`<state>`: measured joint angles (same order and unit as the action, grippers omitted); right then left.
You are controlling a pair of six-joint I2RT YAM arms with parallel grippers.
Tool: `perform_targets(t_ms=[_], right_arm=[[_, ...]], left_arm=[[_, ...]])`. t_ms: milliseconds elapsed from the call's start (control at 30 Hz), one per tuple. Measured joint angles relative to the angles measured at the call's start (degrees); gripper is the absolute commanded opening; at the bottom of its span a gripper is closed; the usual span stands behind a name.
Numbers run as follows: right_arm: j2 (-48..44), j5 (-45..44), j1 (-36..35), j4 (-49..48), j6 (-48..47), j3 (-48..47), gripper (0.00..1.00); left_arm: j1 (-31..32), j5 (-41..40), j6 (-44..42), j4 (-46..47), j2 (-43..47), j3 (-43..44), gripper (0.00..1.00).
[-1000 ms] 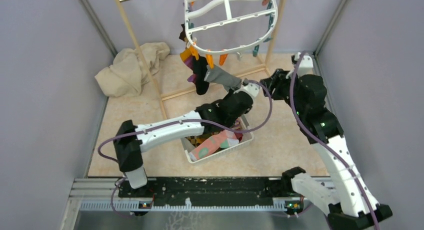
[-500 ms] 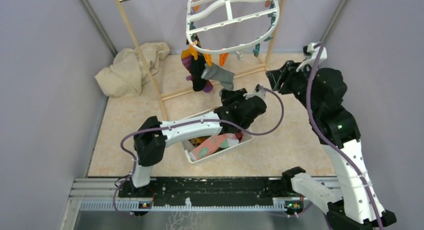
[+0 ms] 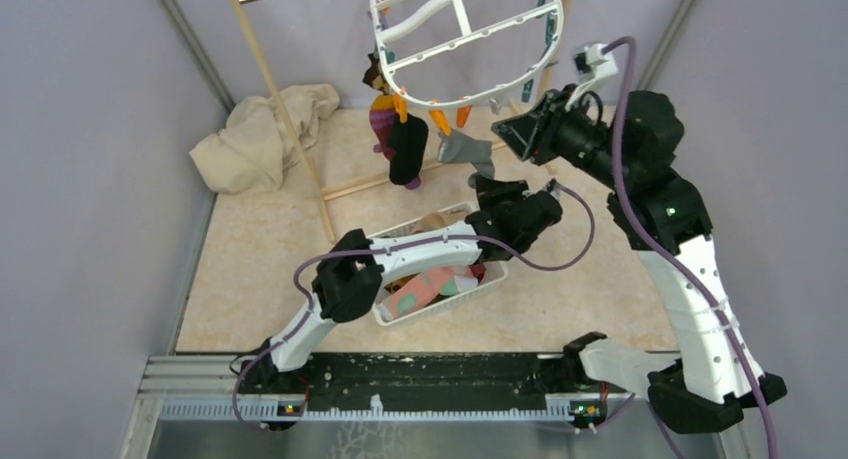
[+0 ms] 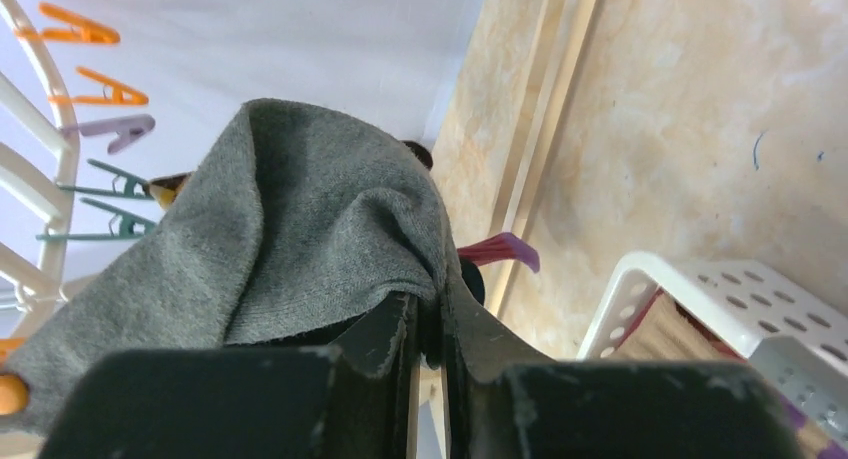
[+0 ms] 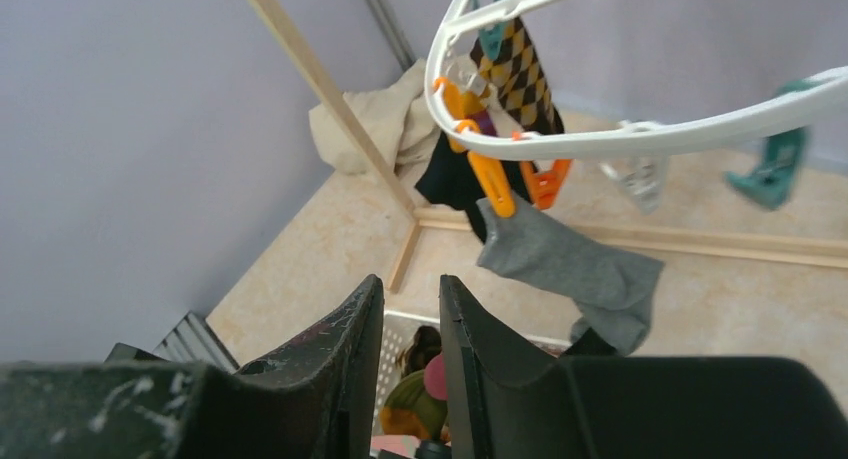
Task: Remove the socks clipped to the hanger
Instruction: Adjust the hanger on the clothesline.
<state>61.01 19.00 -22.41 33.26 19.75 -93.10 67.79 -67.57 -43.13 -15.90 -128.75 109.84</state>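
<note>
Several socks (image 3: 430, 285) heaped inside the white mesh basket (image 3: 494, 277).

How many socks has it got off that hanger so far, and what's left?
Several socks already lie in the white basket. The left gripper is pinching the grey sock, which an orange peg holds to the hanger. A dark bunch hangs there too.

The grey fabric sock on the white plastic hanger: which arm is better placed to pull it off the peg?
The left. Its gripper is shut on the grey fabric sock, which an orange peg pins to the white plastic oval hanger. The right gripper hangs apart, holding nothing.
</note>
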Motion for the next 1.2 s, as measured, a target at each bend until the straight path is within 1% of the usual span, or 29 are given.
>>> perform_targets(t_ms=[100,200,300,433,633,700,833,867,900,1000,1200], right_arm=[[3.2,-1.4,-3.8,0.5,-0.2,0.0,0.28],[5.7,-3.0,-5.9,0.7,-0.6,0.0,0.29],[8.1,-4.9,-6.8,1.4,-1.5,-0.5,0.29],[11.7,-6.5,-7.5,2.4,-3.1,-3.7,0.29],[16.1,-9.2,-10.2,2.4,-4.9,-6.5,0.29],[17.6,-10.0,-11.0,2.5,-5.3,-6.9,0.29],[20.9,-12.7,-12.0,1.9,-5.8,-7.6,0.30],[21.4,-13.4,-12.0,1.9,-5.8,-7.6,0.30],[21.8,-14.5,-12.0,1.8,-5.8,-7.6,0.30],[23.1,-17.4,-11.9,1.8,-5.9,-8.3,0.30],[23.3,-19.5,-8.8,0.0,-5.4,-8.3,0.30]], left_arm=[[0.0,1.0,-1.9,-0.6,-3.0,4.9,0.15],[0.0,1.6,-6.0,0.9,-5.1,9.0,0.15],[0.0,1.7,-10.9,4.4,-5.4,10.0,0.15],[0.0,1.8,-16.4,9.2,-5.4,10.6,0.15],[0.0,1.8,-18.6,12.0,-5.4,10.3,0.15],[0.0,1.6,-18.3,12.7,-4.9,8.7,0.15],[0.0,1.2,-16.3,13.0,-1.9,1.5,0.15],[0.0,0.9,-15.2,12.8,-0.2,-1.8,0.15],[0.0,0.8,-15.0,12.7,0.2,-2.3,0.15],[0.0,0.2,-12.5,12.5,4.3,-8.0,0.15],[0.0,-1.9,-9.3,12.4,13.4,-14.7,0.16]])
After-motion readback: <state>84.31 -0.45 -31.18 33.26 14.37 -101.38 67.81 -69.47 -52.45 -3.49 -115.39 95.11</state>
